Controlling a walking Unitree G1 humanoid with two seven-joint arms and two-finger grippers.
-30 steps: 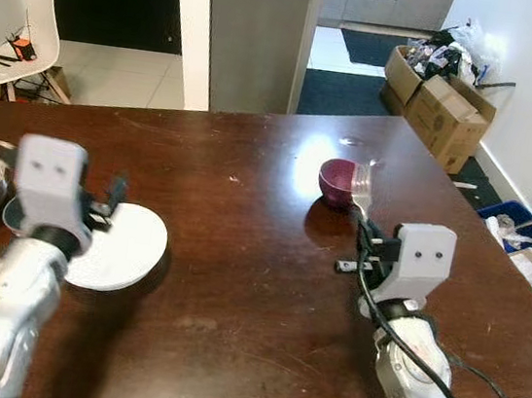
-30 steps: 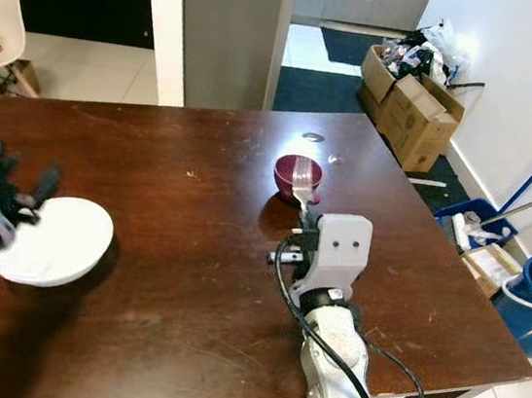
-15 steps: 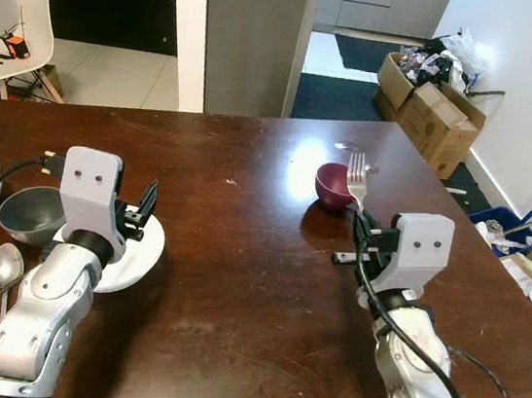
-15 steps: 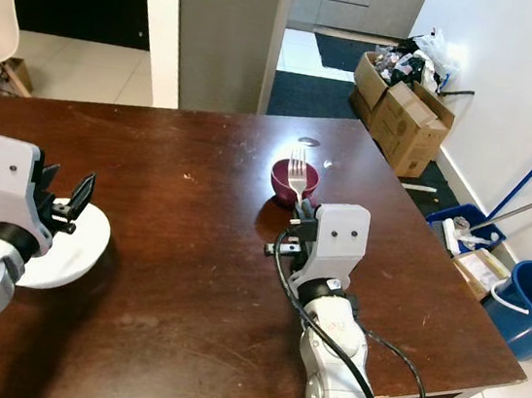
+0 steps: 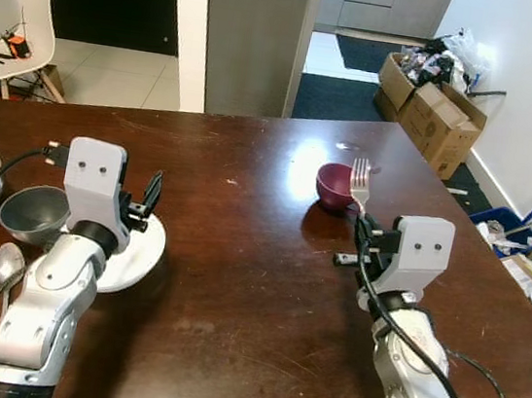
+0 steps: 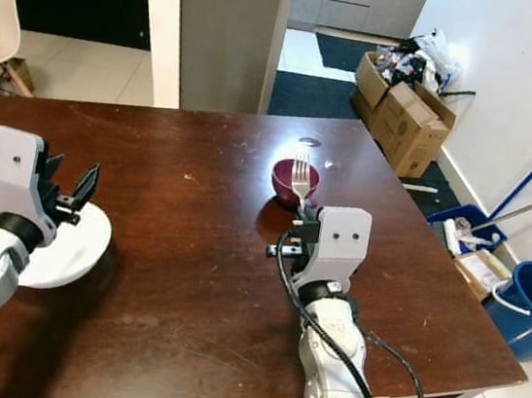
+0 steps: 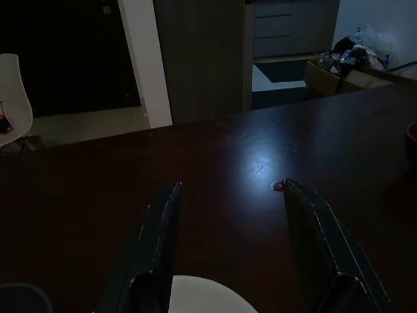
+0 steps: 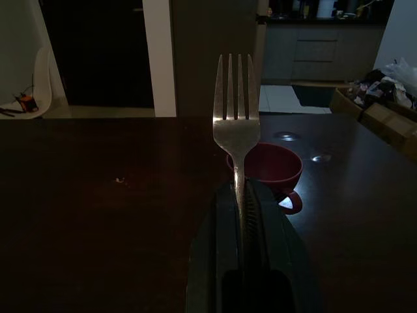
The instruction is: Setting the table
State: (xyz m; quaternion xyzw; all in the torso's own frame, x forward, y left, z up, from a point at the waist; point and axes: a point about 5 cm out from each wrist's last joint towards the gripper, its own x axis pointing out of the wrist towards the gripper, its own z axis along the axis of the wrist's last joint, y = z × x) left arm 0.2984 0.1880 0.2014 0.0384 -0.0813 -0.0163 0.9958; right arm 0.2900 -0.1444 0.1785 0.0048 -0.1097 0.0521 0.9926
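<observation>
Presently the right pincer [image 6: 294, 224] is clamped on a fork [image 6: 300, 181] by its handle, tines up, above the table [image 5: 239, 254] near the maroon cup [image 5: 335, 184]. The fork looks light, stiff, slippery (handle grip suits). The left pincer [image 5: 143, 204] stands apart over the white plate [image 5: 131, 255].

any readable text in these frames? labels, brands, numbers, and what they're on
No readable text.
Cardboard boxes by the wall: no print can be made out on their sides.
Fork in the right gripper, maroon cup, white plate under the open left gripper, grey bowl: no markings show.
</observation>
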